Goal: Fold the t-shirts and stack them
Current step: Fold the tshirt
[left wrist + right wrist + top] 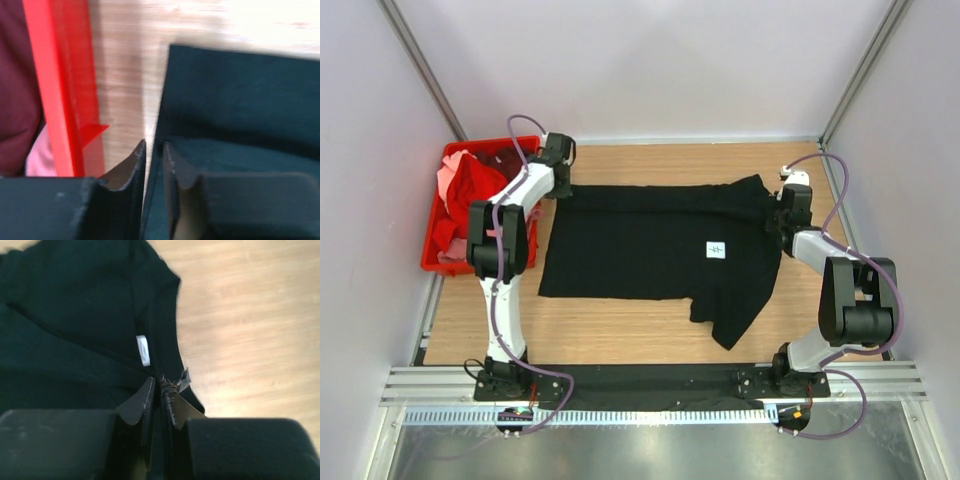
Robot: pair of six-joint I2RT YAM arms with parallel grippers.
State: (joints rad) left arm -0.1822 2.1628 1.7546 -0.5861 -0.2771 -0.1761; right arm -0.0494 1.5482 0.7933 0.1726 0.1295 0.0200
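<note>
Left end effector, jaws a crack apart, and right end effector, grip unclear, flank the black t-shirt spread on a wooden table between pale walls.

The t-shirt is plain black with a small white label, on a pale wood-grain counter. The crate is bright red, its shirts red and pink, with dark maroon cloth among them

Matt black cloth t-shirt on pale wood-grain table; glossy red plastic crate (smooth walls).
</note>
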